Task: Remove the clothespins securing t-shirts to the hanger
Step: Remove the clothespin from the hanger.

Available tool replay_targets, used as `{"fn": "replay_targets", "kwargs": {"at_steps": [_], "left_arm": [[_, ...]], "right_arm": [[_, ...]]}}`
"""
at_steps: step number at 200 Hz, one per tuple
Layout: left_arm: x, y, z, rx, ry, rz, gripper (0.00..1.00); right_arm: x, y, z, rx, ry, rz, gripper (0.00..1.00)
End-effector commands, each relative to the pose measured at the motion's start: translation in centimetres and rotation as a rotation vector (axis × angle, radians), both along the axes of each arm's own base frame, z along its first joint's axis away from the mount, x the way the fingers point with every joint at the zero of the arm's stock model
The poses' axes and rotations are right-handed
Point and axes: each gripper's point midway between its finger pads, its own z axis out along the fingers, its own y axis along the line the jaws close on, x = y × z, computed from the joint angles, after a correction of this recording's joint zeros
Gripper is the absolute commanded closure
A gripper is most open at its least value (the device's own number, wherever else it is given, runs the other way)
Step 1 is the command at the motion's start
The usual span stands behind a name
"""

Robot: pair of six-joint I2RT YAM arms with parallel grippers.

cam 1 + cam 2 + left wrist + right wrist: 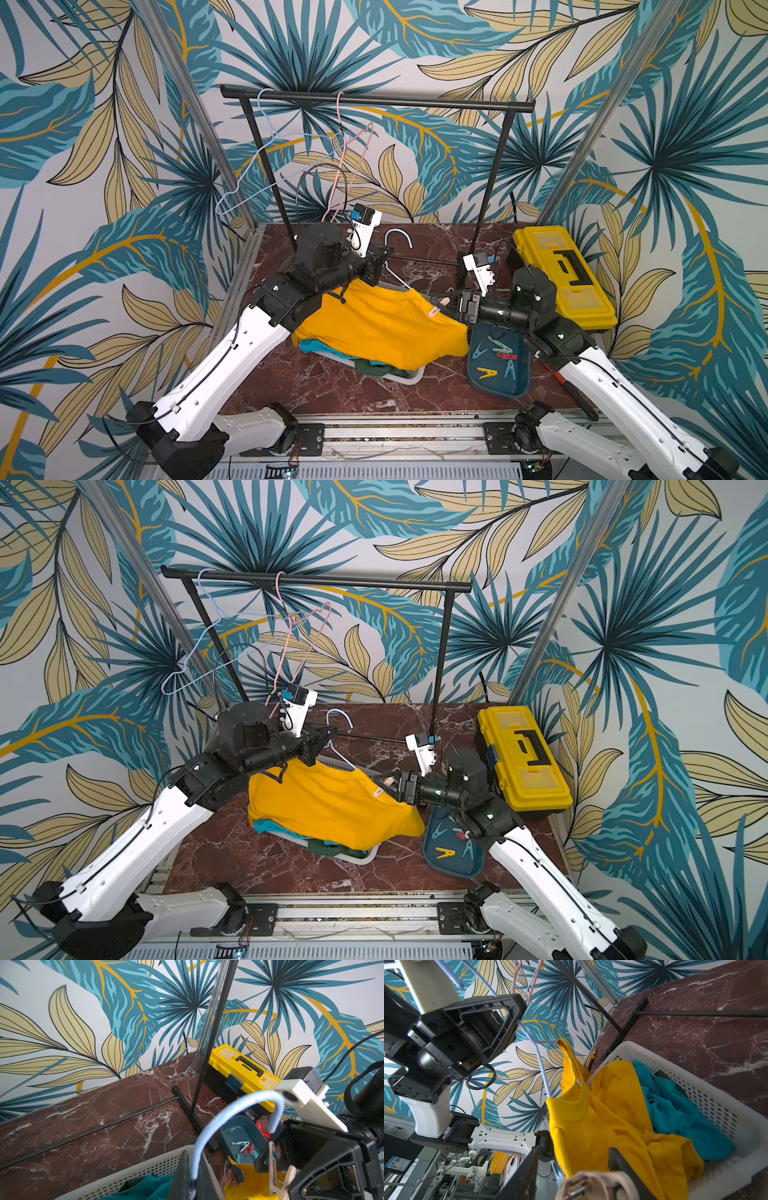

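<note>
Top views: tray (498,388) holds clothespins (508,356); left claw (384,261) clamps hanger (400,233); right claw (440,303) straddles peach clothespin (435,313), grip unclear.

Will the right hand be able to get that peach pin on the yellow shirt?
Probably yes. The right hand is at the pin, a finger on each side, nothing between; the left hand holds the hanger up.
</note>
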Motion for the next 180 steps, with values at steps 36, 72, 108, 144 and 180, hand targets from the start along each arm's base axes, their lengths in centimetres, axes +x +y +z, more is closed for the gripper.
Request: {"fn": "replay_targets", "kwargs": {"at_steps": [36,72,108,144,180], "left_arm": [[0.5,-0.3,0.7,-0.027,-0.019,-0.005,1.0],[0.5,-0.4,0.6,-0.025,-0.018,-0.007,1.0],[0.5,-0.5,0.4,-0.024,-0.014,-0.011,1.0],[0.5,-0.5,0.3,-0.023,-0.012,-0.014,1.0],[0.5,-0.8,0.2,-0.023,-0.005,-0.023,1.0]], "right_arm": [[0.0,-0.6,-0.4,-0.038,0.002,-0.023,0.59],[0.2,-0.9,-0.3,-0.056,-0.007,-0.043,0.63],[0.5,-1.1,-0.1,-0.052,-0.013,-0.063,0.73],[0.6,-1.2,0.1,-0.048,-0.017,-0.072,0.79],[0.9,-1.3,0.7,-0.034,-0.023,-0.09,0.83]]}}
